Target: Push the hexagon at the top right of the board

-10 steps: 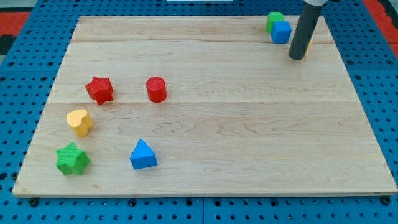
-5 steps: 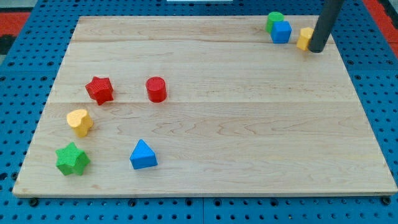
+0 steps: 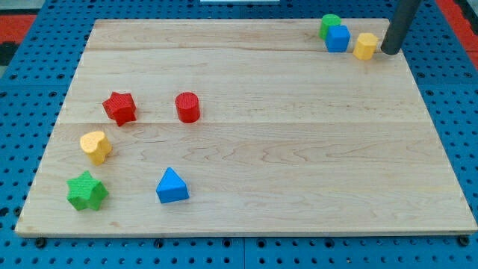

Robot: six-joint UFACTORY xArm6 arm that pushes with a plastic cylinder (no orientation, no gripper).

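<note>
Starting at the board's (image 3: 246, 187) left side, a green star (image 3: 87, 191) sat nearest the bottom left corner, with a yellow heart (image 3: 95, 146) above it and a red star (image 3: 119, 108) higher up. A blue triangle (image 3: 172, 186) and a red cylinder (image 3: 187, 107) lay further right. Up in the top right corner stood a green cylinder (image 3: 329, 24), touching a blue cube (image 3: 337, 38), then the yellow hexagon (image 3: 365, 45). My tip (image 3: 390, 51) rested just right of the hexagon; the rod carried no claw at all.

A pale wooden board (image 3: 246, 149) lies on a blue pegboard surface (image 3: 22, 97), with red patches at the top corners.
</note>
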